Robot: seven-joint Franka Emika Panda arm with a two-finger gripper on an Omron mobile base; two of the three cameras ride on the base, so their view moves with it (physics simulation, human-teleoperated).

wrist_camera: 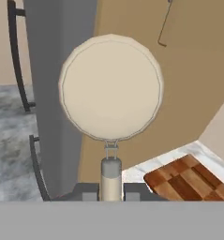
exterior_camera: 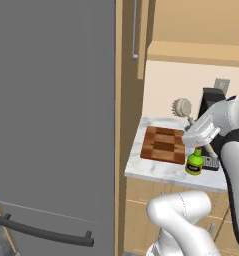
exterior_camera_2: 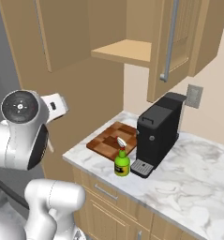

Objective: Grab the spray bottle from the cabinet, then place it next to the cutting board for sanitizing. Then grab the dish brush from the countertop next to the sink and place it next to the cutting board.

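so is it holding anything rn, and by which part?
Yes: the dish brush, gripped high on its thin handle between the fingers, with the round head up, off to the side of the cutting board.

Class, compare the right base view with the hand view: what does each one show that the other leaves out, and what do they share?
Right base view alone: the spray bottle standing on the countertop beside a black coffee machine, under the open cabinet. Hand view alone: the dish brush, its handle clamped in the gripper, round head facing the camera. Both: the cutting board on the marble.
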